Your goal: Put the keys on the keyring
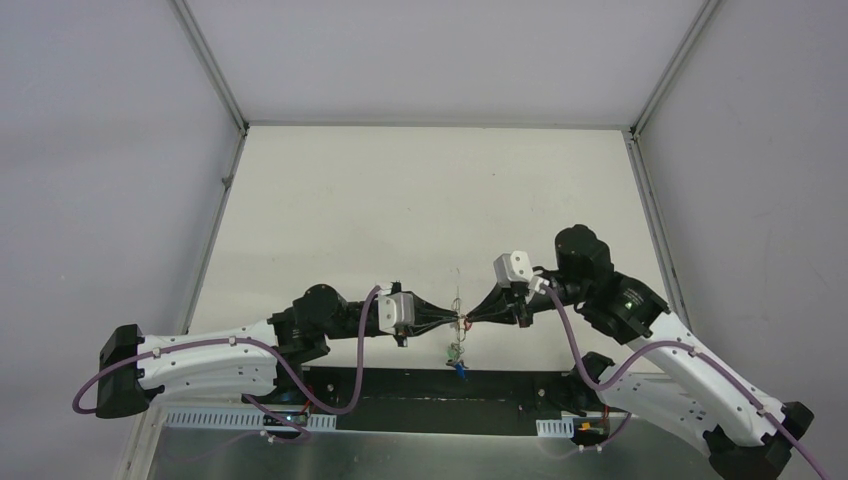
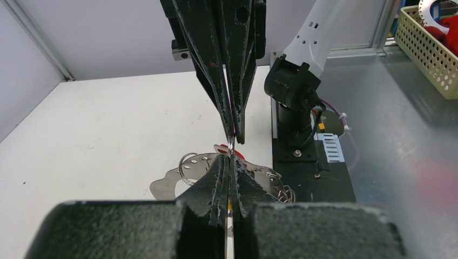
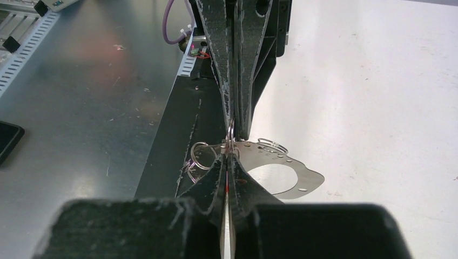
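Note:
Both grippers meet tip to tip above the table's front edge. My left gripper [image 1: 455, 322] [image 2: 230, 157] is shut on the keyring [image 1: 456, 295], a thin wire hoop that stands upright and shows edge-on. Several keys [image 1: 458, 366], one blue-headed and one green, hang at its lowest point. My right gripper [image 1: 474, 320] [image 3: 229, 156] faces it, shut on a red-headed key [image 2: 239, 155], which appears as a red sliver between its fingers. In each wrist view the opposite gripper's shut fingers come down from the top, almost touching.
A shiny flat metal plate [image 3: 294, 175] [image 2: 164, 186] with a big hole and small split rings hangs on the keyring under the grippers. The right arm's black base [image 2: 294, 91] stands close by. A yellow mesh basket [image 2: 426, 48] sits off the table.

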Robot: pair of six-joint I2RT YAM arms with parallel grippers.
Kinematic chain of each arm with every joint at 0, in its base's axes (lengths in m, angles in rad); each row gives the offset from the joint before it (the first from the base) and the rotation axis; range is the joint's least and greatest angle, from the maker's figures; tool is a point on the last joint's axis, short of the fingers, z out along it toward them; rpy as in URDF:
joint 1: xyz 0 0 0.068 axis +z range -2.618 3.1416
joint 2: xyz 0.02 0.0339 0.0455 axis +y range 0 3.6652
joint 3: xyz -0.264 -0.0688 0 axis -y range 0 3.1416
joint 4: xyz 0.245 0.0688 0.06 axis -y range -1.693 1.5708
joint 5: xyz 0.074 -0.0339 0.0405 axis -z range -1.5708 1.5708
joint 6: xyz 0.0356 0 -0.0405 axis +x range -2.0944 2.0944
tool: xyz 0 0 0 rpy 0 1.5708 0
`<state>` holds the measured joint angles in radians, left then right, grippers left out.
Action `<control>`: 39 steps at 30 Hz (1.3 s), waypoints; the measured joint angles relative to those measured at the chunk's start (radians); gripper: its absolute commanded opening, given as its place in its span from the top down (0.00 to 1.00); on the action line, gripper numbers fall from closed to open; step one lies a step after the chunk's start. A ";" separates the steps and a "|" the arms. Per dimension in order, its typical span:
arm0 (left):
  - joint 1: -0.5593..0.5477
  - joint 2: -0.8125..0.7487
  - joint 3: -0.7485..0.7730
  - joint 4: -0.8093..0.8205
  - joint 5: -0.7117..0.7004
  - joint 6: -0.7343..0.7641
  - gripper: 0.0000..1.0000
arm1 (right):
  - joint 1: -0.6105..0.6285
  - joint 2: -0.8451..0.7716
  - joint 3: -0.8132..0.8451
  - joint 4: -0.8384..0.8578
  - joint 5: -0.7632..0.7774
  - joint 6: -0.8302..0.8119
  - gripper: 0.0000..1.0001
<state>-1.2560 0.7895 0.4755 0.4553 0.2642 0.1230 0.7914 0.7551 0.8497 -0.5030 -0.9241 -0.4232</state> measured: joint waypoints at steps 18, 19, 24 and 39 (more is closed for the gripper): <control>0.000 0.006 -0.001 0.004 -0.001 0.000 1.00 | 0.000 0.002 -0.036 -0.048 0.023 -0.056 0.55; 0.000 0.006 -0.001 0.003 -0.001 -0.001 1.00 | 0.000 -0.008 -0.036 -0.048 0.030 -0.054 0.55; 0.000 0.006 -0.001 0.003 -0.001 -0.001 1.00 | 0.000 -0.058 -0.035 -0.027 0.058 -0.025 0.55; 0.000 0.009 -0.001 0.002 -0.001 0.000 1.00 | 0.000 0.014 0.011 0.029 0.047 0.055 0.68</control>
<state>-1.2560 0.7982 0.4747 0.4576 0.2630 0.1226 0.7914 0.7696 0.8604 -0.4744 -0.8776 -0.3683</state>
